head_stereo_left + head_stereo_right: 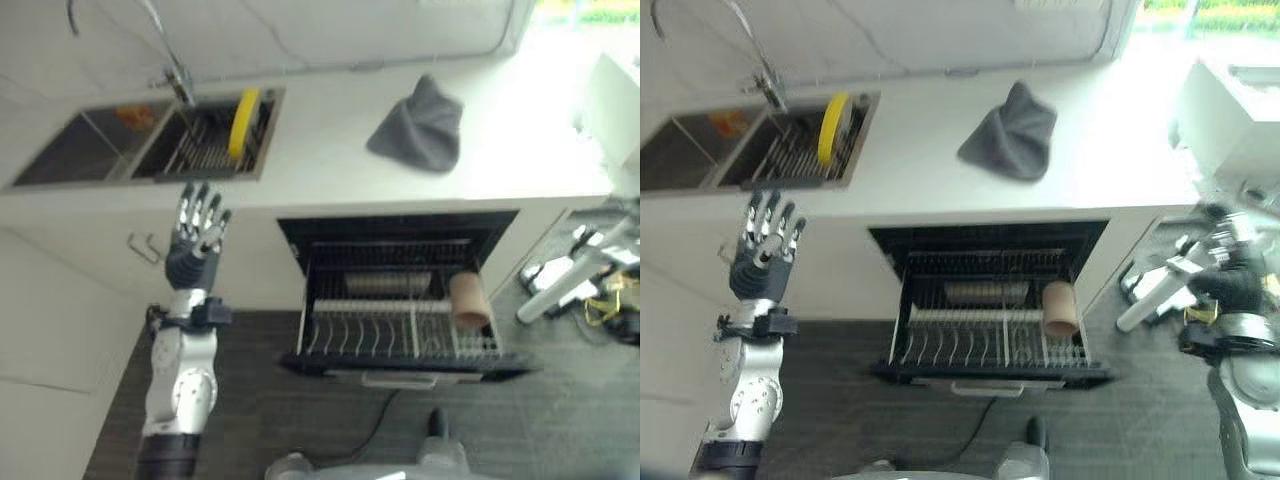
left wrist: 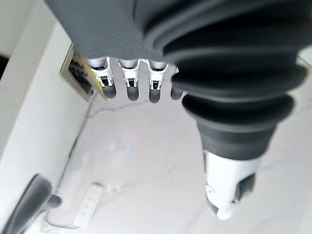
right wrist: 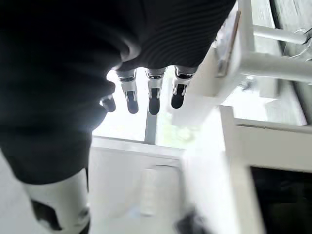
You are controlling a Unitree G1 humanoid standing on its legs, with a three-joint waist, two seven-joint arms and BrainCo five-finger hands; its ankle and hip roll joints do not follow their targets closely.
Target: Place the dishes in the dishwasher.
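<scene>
A yellow plate stands on edge in the rack of the right sink basin. Below the counter the dishwasher's lower rack is pulled out, with a brown cup lying at its right side and a metal piece at its back. My left hand is raised in front of the cabinet below the sink, fingers straight and spread, holding nothing. My right hand is raised at the far right, beside the dishwasher, and its fingers look relaxed and hold nothing.
A grey cloth lies bunched on the white counter above the dishwasher. A tap stands behind the sinks. The left basin holds something orange. White frame legs stand on the floor right of the dishwasher.
</scene>
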